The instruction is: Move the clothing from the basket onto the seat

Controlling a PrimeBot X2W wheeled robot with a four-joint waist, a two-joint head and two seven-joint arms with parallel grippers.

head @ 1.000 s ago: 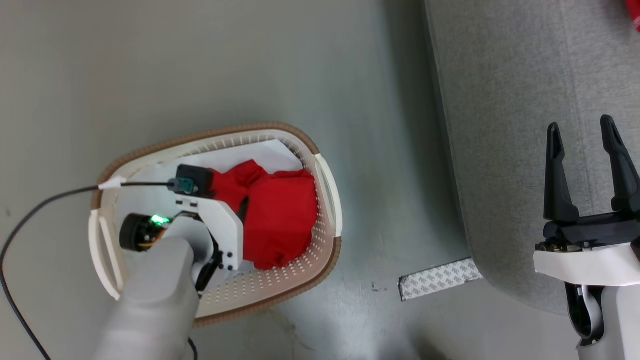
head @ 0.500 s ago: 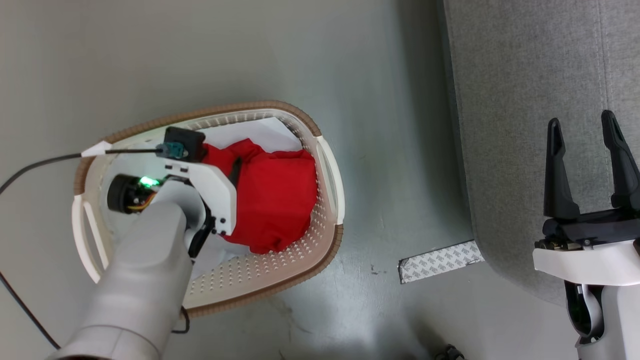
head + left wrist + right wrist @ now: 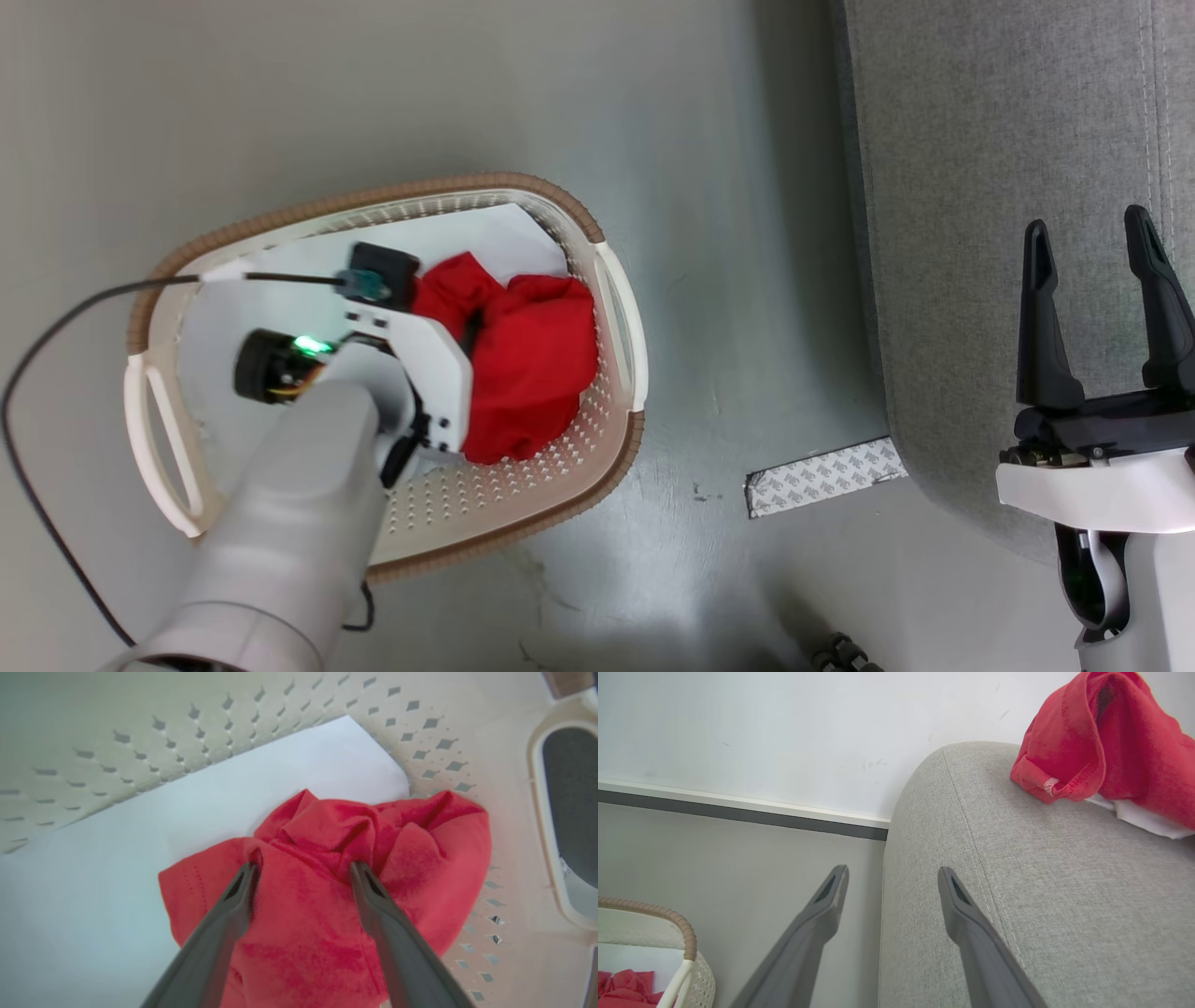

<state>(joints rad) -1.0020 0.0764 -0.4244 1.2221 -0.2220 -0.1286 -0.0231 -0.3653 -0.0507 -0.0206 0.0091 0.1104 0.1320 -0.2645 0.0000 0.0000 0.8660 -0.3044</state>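
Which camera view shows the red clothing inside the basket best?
The left wrist view: the clothing lies close and clear, between the left gripper's open fingers. The head view has it partly behind the left wrist; the right wrist view shows a corner.

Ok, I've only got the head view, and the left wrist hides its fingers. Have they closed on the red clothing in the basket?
Observer: No. The left wrist view shows the left gripper open, both tips set against the clothing with bunched fabric between them.
Operator: Are the tips catching the white sheet too?
Observer: No, both rest on red fabric. The white sheet lies bare to one side.
Operator: Is anything on the seat?
Observer: Yes. The right wrist view shows a red garment lying near the rounded far edge of the seat, with something white showing beneath it.
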